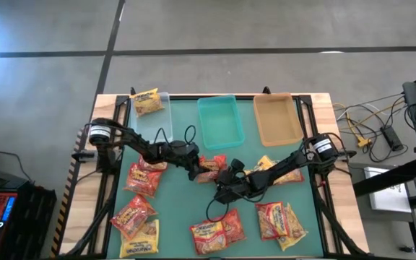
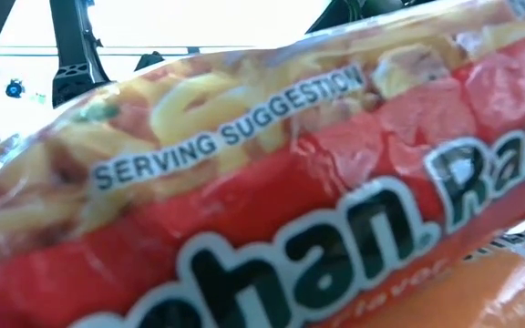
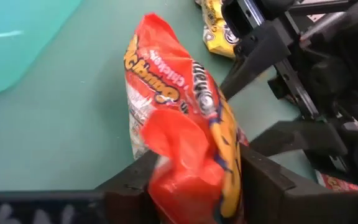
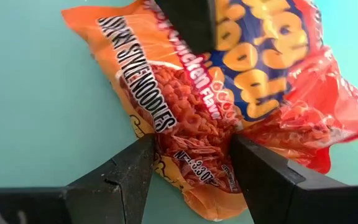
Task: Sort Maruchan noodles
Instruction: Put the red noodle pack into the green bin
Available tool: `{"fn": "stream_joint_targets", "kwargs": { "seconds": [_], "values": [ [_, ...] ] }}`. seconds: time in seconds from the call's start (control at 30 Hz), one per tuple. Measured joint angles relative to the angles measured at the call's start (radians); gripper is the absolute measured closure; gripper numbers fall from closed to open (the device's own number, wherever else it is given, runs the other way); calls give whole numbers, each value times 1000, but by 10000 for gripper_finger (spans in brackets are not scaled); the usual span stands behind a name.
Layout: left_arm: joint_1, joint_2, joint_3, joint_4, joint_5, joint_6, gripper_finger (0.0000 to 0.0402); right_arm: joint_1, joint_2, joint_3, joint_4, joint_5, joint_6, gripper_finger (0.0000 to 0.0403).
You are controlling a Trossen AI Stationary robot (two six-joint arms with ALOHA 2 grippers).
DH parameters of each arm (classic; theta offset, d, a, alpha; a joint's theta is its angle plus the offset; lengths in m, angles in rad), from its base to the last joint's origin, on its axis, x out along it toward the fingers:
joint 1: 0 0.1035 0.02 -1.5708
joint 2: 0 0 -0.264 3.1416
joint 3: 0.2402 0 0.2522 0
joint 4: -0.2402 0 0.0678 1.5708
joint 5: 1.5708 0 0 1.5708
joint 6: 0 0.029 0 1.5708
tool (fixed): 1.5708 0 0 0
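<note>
Maruchan noodles packet (image 3: 179, 124), orange-red, at mid-table between both claws: left gripper (image 3: 194, 180) clamped on one crimped end, right gripper (image 4: 191, 168) part open around the opposite end. Judged light, soft and crinkly, slippery on the film, brittle inside; best taken by the flat sealed edge, not squeezed across the noodle block. Around it, on the teal table mat (image 1: 179, 209), other packets (image 1: 137, 217) scattered near the front and sides, one pressed right up against the low camera. Farther back, a clear tray (image 1: 150, 115) holding one yellow packet, a teal tray (image 1: 219, 121) and a tan tray (image 1: 277, 119) side by side. Beyond, grey concrete floor (image 1: 215, 25) and cabling.
</note>
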State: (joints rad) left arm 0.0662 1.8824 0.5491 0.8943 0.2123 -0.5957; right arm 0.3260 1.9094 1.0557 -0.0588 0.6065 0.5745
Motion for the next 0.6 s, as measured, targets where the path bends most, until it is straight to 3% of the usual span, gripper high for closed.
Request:
{"fn": "stream_joint_targets", "kwargs": {
  "seconds": [0.13, 0.6],
  "values": [
    [0, 0, 0, 7, 43, -8, 300, 8, -45, -3, -22, -33, -10, 200],
    [-1, -70, -5, -11, 111, -16, 295, 10, -112, 0, -44, -294, 20, 200]
  ]
}}
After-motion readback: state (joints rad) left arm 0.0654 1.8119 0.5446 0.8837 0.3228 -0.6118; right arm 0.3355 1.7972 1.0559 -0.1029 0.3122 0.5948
